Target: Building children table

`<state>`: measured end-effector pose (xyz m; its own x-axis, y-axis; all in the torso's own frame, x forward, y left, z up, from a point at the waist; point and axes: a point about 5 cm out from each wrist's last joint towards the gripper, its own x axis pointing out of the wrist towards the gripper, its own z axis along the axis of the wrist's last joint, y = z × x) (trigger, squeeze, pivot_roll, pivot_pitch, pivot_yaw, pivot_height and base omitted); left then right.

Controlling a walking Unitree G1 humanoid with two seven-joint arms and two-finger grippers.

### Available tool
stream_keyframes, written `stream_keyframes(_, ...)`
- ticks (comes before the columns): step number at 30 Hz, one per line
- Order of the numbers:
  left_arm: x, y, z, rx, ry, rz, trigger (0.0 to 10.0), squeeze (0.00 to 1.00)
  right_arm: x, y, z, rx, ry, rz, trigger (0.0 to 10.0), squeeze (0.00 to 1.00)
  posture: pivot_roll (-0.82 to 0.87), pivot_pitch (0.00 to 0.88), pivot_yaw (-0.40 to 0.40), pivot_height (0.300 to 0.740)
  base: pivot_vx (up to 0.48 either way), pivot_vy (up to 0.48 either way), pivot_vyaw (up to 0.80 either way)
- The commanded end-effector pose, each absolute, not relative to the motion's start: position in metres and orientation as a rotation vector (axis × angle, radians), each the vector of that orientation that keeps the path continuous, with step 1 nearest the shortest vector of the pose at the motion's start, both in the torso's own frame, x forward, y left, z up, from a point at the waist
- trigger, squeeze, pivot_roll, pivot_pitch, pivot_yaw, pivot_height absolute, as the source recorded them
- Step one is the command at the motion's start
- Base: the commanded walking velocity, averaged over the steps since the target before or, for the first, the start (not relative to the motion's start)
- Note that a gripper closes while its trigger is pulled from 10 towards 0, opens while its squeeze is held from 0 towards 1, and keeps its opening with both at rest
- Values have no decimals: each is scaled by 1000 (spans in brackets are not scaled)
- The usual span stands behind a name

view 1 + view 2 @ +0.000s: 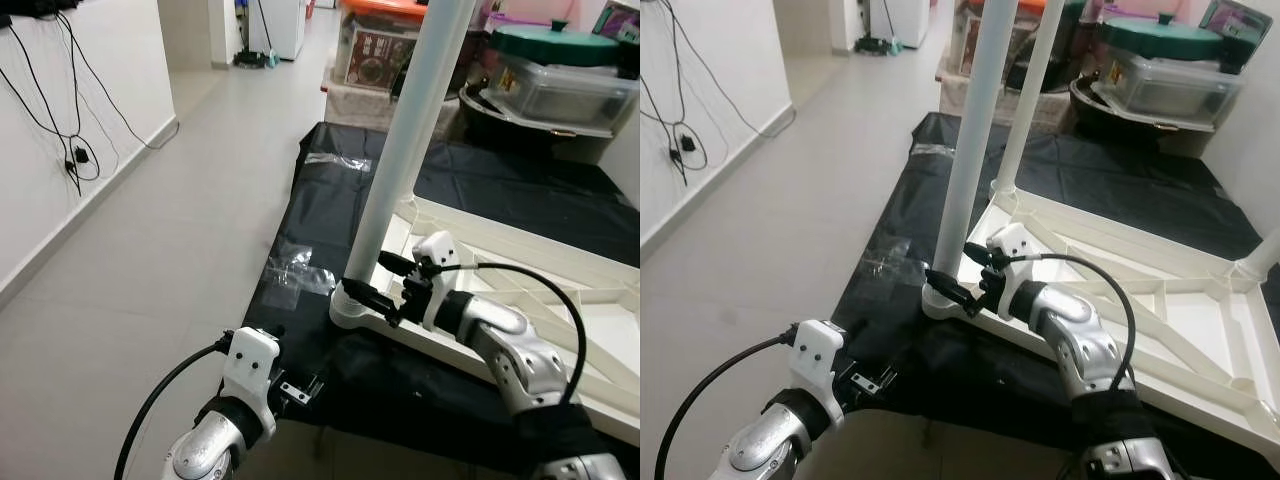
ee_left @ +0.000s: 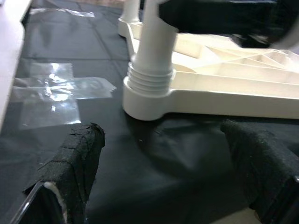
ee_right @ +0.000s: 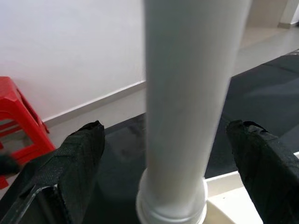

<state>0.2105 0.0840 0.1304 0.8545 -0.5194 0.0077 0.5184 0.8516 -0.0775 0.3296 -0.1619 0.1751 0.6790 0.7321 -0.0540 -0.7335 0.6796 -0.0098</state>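
An upturned white plastic table top (image 1: pixel 1160 300) is seen lying on a black sheet (image 1: pixel 320 210), with a tall white round leg (image 1: pixel 400 160) standing in its near corner socket. The leg is flanked by the spread, unclenched fingers of the right gripper (image 1: pixel 385 285), with gaps visible on both sides. The left gripper (image 1: pixel 300 390), also released, is held low, just before that corner.

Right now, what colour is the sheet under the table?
Black sheet, clearest in the left eye view.
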Motion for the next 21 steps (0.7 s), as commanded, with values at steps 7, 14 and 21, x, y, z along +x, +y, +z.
stream_keyframes(7, 205, 82, 130, -79, 33, -562, 10000, 0, 344, -159, 183, -28, 8, 805, 10000, 0, 137, 87, -143, 740, 0, 0, 0)
stream_keyframes(14, 202, 82, 132, -79, 41, -560, 10000, 0, 354, -156, 189, -22, -15, 792, 10000, 0, 140, 88, -148, 740, 0, 0, 0)
stream_keyframes(21, 201, 80, 132, -79, 51, -565, 10000, 0, 359, -152, 195, -3, -45, 798, 10000, 0, 139, 81, -149, 740, 0, 0, 0)
